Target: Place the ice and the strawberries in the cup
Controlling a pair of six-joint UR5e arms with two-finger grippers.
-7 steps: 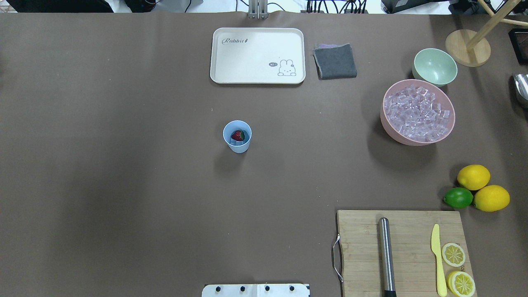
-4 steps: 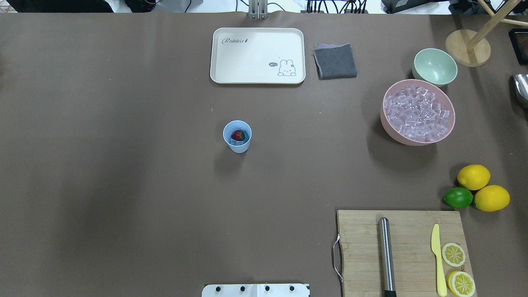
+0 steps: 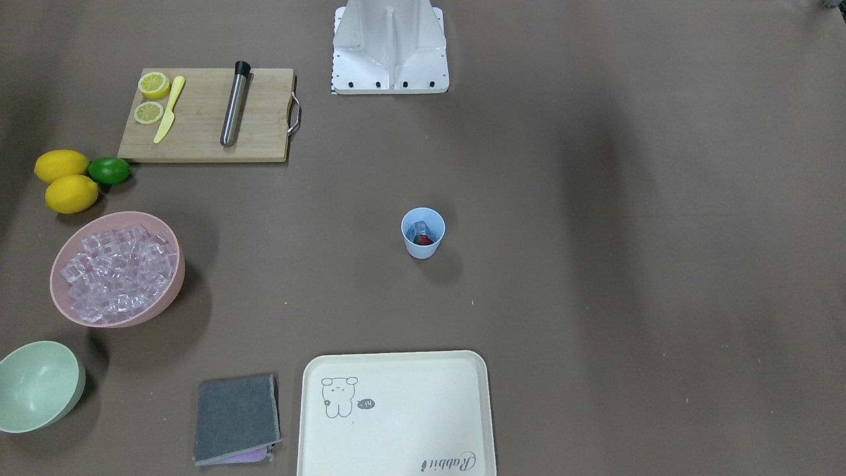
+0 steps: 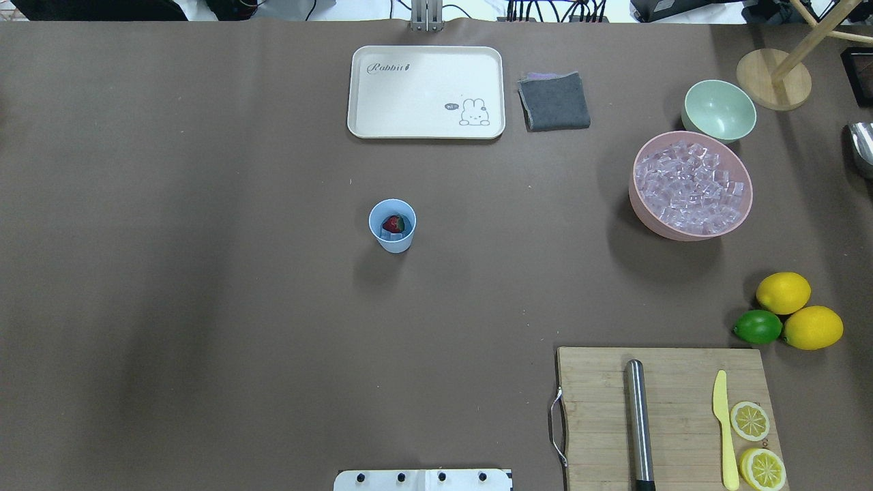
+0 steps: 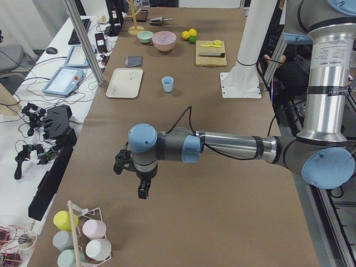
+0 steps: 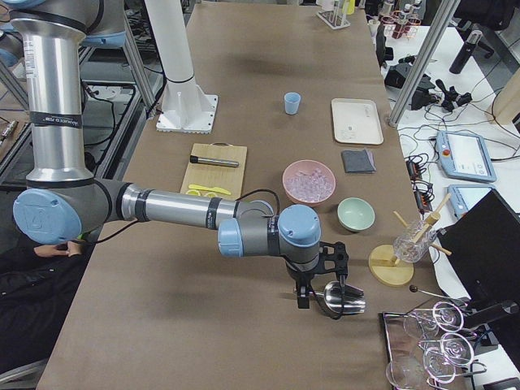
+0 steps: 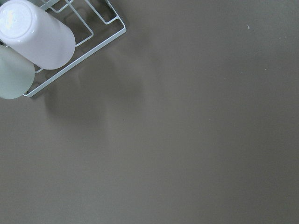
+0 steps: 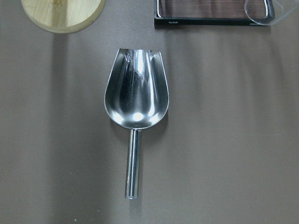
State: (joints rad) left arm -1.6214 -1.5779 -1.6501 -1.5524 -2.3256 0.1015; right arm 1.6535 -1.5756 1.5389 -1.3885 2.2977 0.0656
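The light-blue cup [image 4: 392, 228] stands upright mid-table, also in the front view [image 3: 423, 233]. Inside it lie a red strawberry [image 4: 393, 223] and some clear ice [image 4: 390, 234]. More ice cubes [image 4: 689, 185] fill the pink bowl [image 4: 641, 208] at the right. Neither gripper shows in the overhead or front view. My left gripper [image 5: 142, 192] hangs over bare table far off at my left end; I cannot tell if it is open. My right gripper [image 6: 321, 292] hovers over a steel scoop [image 8: 136, 93] lying on the table at my right end; I cannot tell its state.
A cream tray [image 4: 426, 129] and grey cloth [image 4: 554, 102] lie at the far edge. A pale green bowl [image 4: 719, 109], a wooden stand [image 4: 774, 78], lemons [image 4: 783, 292] and a cutting board [image 4: 593, 409] are at the right. A cup rack [image 7: 74, 51] is near the left wrist.
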